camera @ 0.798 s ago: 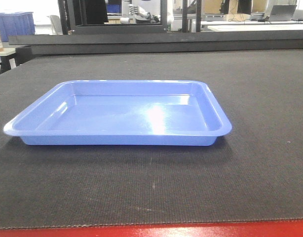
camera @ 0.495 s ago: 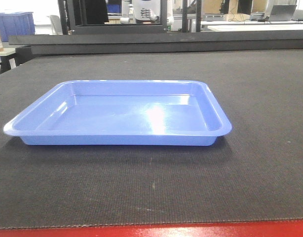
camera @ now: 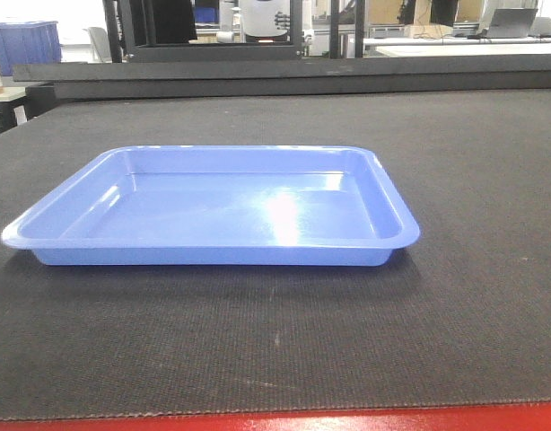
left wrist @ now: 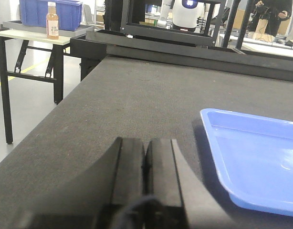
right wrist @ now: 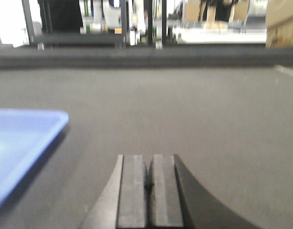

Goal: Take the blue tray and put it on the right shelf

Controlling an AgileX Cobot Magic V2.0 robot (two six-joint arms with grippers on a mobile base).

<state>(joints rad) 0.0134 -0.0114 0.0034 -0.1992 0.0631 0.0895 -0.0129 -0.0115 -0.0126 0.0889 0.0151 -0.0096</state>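
I see the blue tray (camera: 213,211) as glossy light periwinkle with a white glare patch. The mat (camera: 365,341) is dark charcoal with a fine woven grain, edged by a red table frame (camera: 347,420). The left gripper (left wrist: 145,145) and right gripper (right wrist: 149,164) are matte black. The bin (left wrist: 65,12) is darker blue and the bottle (left wrist: 52,23) orange.

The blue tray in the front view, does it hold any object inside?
No, the blue tray shows only a bare glossy floor with a light reflection, resting on the dark mat.
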